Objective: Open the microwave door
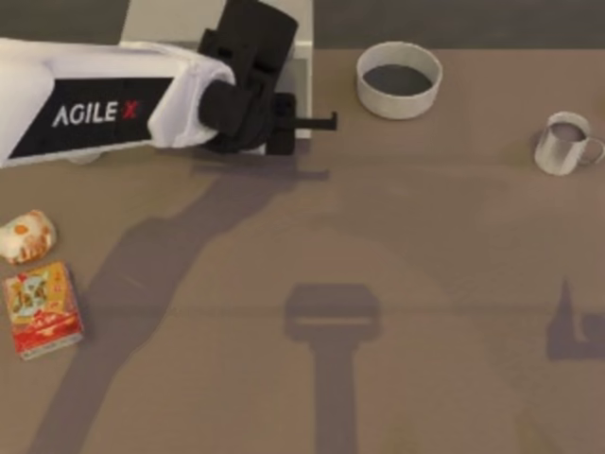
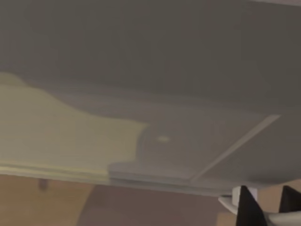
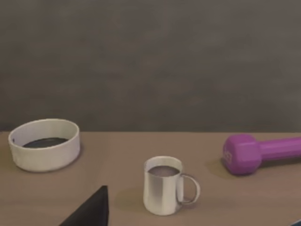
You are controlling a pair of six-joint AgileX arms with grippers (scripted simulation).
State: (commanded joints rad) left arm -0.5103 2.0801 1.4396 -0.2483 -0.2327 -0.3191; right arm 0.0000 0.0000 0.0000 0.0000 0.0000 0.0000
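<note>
The left gripper (image 1: 284,123) is up against the front of the microwave (image 1: 142,24), near the box's right-hand corner, with the arm lying across most of the top of the box. In the left wrist view the door (image 2: 188,141) fills nearly everything just ahead of the gripper, its pale window off to one side. The two dark fingertips (image 2: 247,209) stand a narrow gap apart, with the white handle (image 2: 228,201) running between them; the gripper is closed down on that bar and holds nothing else. In the top view no part of the door shows swung out past the gripper. Beyond the gripper towards the table's right stands a white bowl (image 1: 399,79), near it but not touching, and farther the same way, well apart, a steel mug (image 1: 567,144). Back along the arm, near the table's left edge, lie a small bun (image 1: 26,235) and just beside it a red box (image 1: 43,310). The right gripper (image 3: 92,211) is parked off to the right, facing the mug and bowl, with a purple dumbbell (image 3: 258,153) beside the mug; how far open it is I cannot tell.
</note>
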